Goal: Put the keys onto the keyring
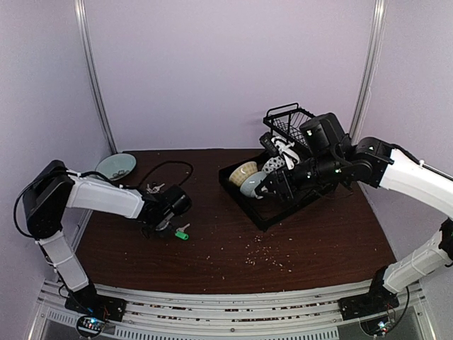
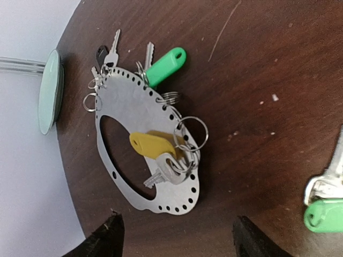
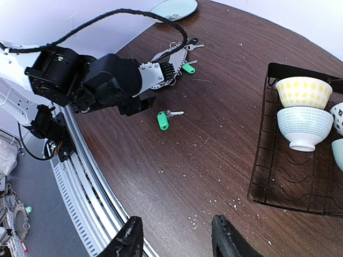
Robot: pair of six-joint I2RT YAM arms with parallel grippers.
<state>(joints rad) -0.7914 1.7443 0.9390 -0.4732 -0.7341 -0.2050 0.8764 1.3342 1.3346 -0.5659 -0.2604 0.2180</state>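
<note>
The keyring (image 2: 115,171) is a flat silver loop with holes along its rim, lying on the brown table at the back left (image 1: 152,188). Small rings hold a yellow-headed key (image 2: 153,144), a green-tagged key (image 2: 166,65) and silver keys (image 2: 111,53) on it. A loose green-headed key (image 2: 324,206) lies apart to its right, also seen from above (image 1: 182,232) and in the right wrist view (image 3: 163,119). My left gripper (image 2: 179,241) is open and empty just short of the keyring (image 1: 164,225). My right gripper (image 3: 177,241) is open and empty, high over the table's middle.
A pale teal plate (image 1: 116,166) lies at the back left edge beside the keyring. A black cable (image 1: 166,166) loops behind the left wrist. A black dish rack (image 3: 262,176) with bowls (image 3: 303,91) and a wire basket (image 1: 289,120) stand at the right. Crumbs dot the table.
</note>
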